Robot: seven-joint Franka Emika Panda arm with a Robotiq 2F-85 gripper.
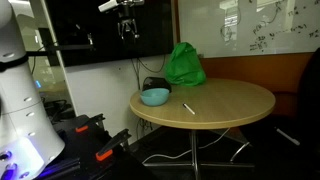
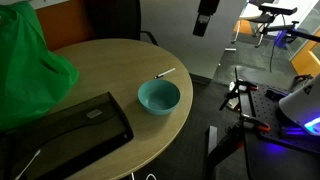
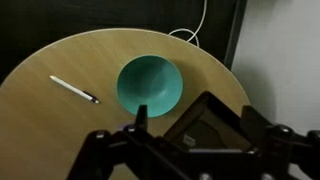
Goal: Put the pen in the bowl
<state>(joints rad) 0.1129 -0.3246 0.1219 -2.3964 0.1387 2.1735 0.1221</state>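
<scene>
Your gripper [image 3: 192, 128] hangs high above round table [image 1: 235, 100], jaws spread wide, nothing held. Pen [image 3: 74, 90] lies flat on tabletop, beside teal bowl [image 3: 150, 83] and apart from it. Green bag [image 1: 184, 65] and black case [image 2: 65, 128] sit near bowl.

No readable text, whiteboard [image 1: 250, 25] markings too small and blurred to read

Pen [image 3: 74, 89] near bowl [image 3: 150, 85] (both on table [image 3: 50, 132])
</scene>
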